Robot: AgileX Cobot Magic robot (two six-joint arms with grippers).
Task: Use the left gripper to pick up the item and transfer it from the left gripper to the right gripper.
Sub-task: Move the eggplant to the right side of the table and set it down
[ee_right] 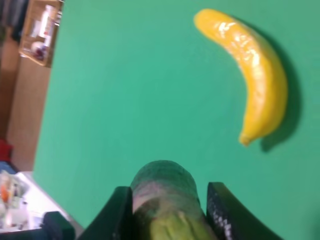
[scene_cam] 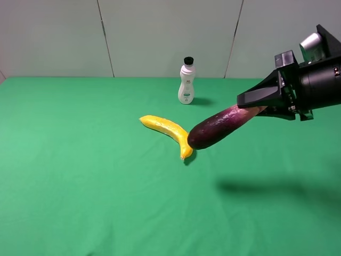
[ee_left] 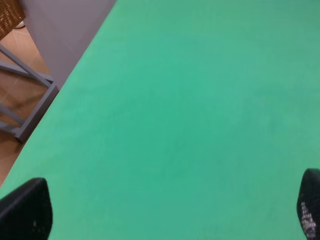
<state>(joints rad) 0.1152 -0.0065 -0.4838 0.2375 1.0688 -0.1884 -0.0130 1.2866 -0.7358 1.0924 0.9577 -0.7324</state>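
Observation:
My right gripper is shut on the pale stem end of the purple eggplant and holds it in the air, its dark rounded end pointing down-left just above the banana's near tip. In the right wrist view the eggplant sits between the two black fingers. My left gripper shows only in the left wrist view. Its two fingertips are far apart at the frame's corners, open and empty, over bare green cloth. It is out of the high view.
A yellow banana lies on the green table mid-centre and also shows in the right wrist view. A white bottle with a black cap stands upright behind it. The left wrist view shows the table's edge with floor beyond.

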